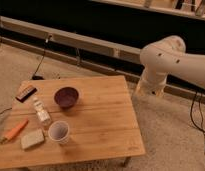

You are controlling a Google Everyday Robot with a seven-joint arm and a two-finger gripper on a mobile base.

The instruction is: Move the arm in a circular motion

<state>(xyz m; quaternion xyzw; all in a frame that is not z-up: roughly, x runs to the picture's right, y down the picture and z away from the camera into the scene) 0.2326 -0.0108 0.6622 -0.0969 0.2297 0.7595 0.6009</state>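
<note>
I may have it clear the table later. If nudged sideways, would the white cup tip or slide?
The white cup stands upright, open end up, and looks empty, so it is probably light and would likely slide on the smooth wooden table. A high push might tip it, and it could roll. The gripper hangs off the table's right edge, beyond the far corner.

arm [178,61]: cream-white, elbow bent, right of table | claw [147,90]: hangs down past table's far-right corner
</note>
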